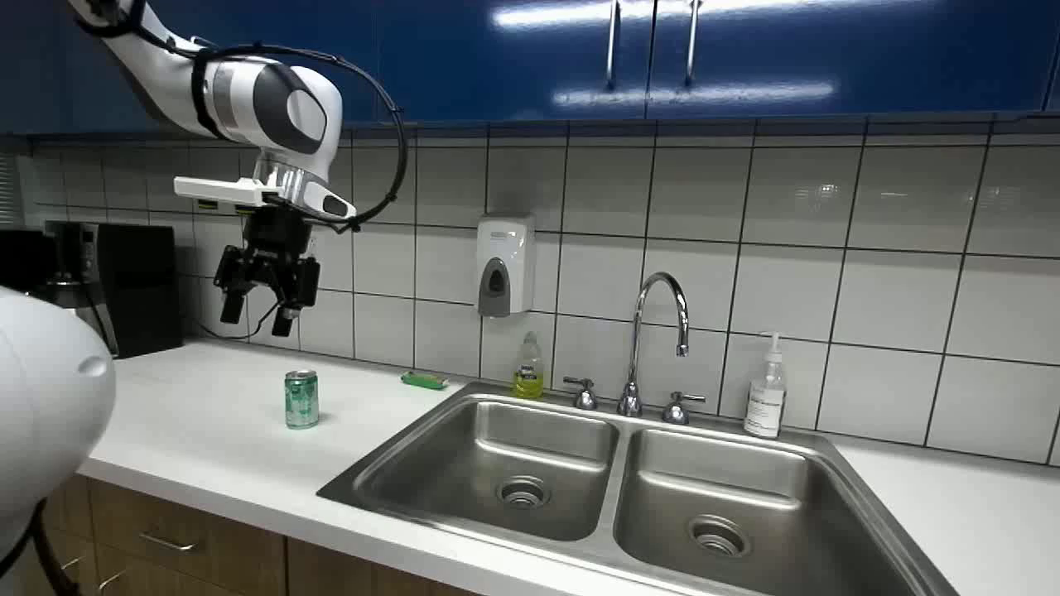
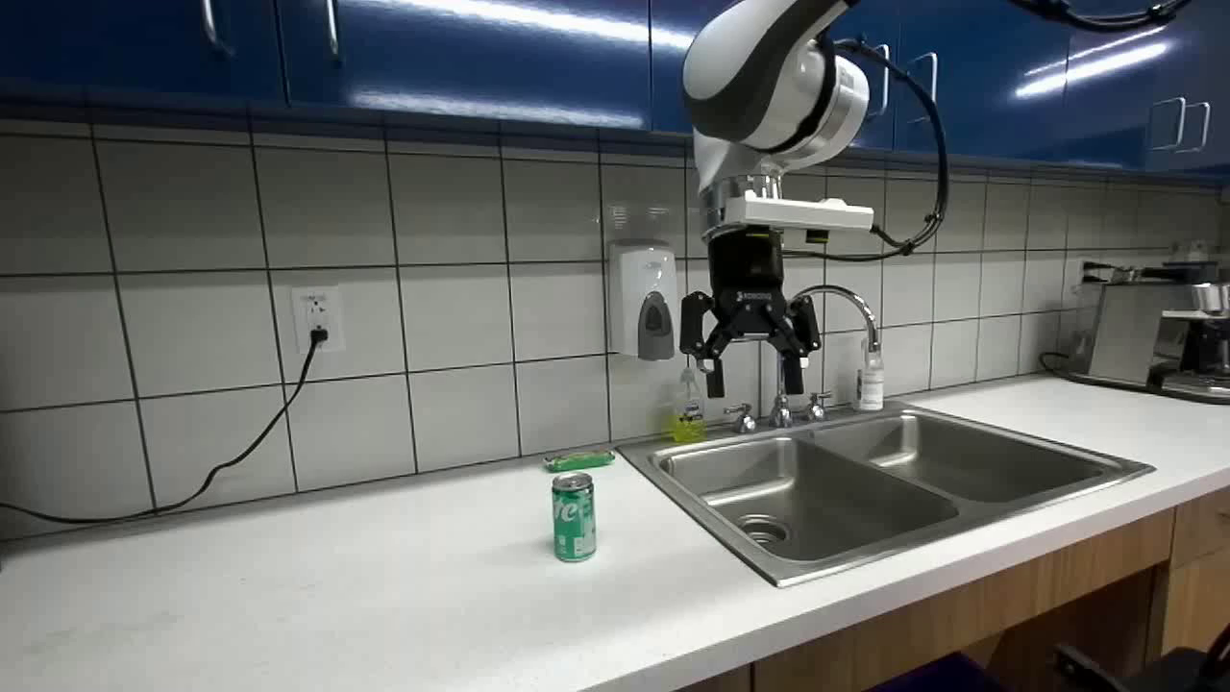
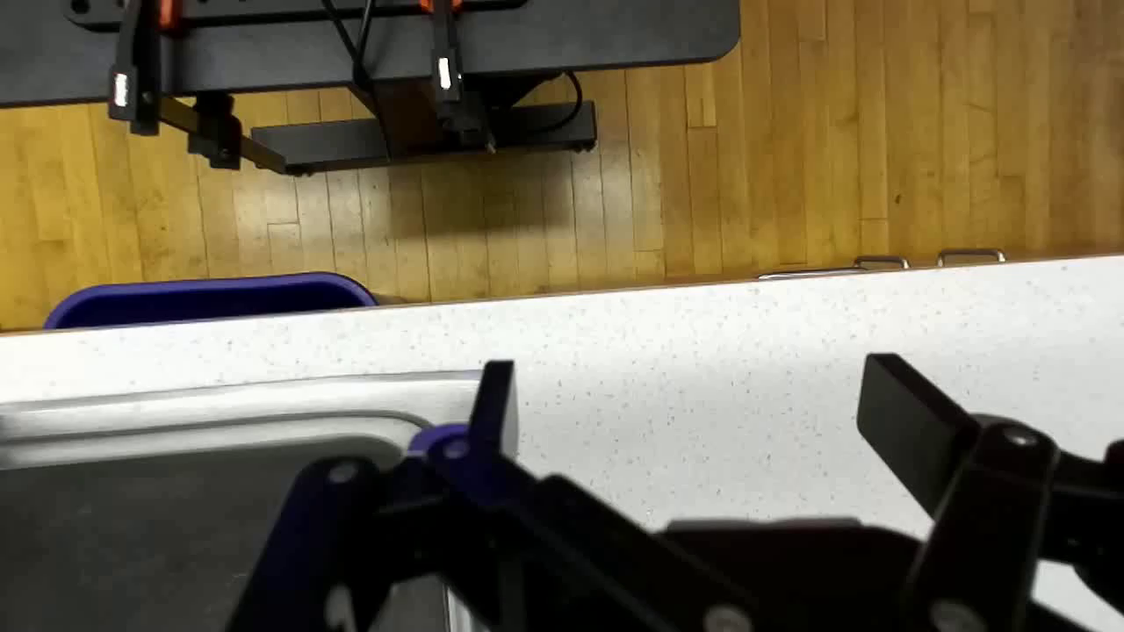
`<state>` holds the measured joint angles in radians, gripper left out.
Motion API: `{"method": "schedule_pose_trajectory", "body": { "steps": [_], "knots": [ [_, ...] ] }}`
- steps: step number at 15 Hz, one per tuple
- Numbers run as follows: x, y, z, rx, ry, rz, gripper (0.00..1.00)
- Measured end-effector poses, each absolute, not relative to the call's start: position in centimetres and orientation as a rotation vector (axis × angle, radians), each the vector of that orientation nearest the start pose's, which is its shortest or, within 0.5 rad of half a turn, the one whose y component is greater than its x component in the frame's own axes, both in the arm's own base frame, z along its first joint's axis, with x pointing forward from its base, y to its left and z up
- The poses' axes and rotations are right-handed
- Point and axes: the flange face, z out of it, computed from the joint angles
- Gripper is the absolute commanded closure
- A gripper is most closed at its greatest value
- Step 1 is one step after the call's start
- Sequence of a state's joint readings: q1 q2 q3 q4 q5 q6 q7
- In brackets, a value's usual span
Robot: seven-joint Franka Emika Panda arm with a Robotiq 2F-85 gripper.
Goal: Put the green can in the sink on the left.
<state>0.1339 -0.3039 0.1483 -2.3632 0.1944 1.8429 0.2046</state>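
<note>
The green can [image 1: 301,400] stands upright on the white counter beside the sink, and it also shows in an exterior view [image 2: 575,519]. It does not show in the wrist view. The steel sink has two basins. The left basin [image 1: 451,468] is the one nearer the can, also seen in an exterior view [image 2: 836,514]; both basins hold nothing visible. My gripper [image 1: 257,314] is open and empty, high above the counter and well above the can, in both exterior views [image 2: 753,377]. In the wrist view the open fingers [image 3: 689,391] have bare counter behind them, with a sink corner [image 3: 443,395] at left.
A faucet [image 1: 636,348], a yellow soap bottle [image 1: 528,368] and a pump bottle [image 1: 766,393] stand behind the sink. A green packet [image 1: 424,380] lies near its back corner. A soap dispenser [image 1: 505,265] hangs on the wall. A black appliance [image 1: 132,290] stands at far left.
</note>
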Motion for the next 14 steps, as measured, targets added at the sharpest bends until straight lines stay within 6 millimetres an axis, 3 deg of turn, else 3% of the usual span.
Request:
{"method": "schedule_pose_trajectory", "body": {
  "steps": [7, 14],
  "knots": [
    [41.0, 14.4, 42.8, -3.032, -0.098, 0.274, 0.0],
    [40.9, 18.9, 40.7, -3.008, -0.415, 0.205, 0.0]
  ]
}}
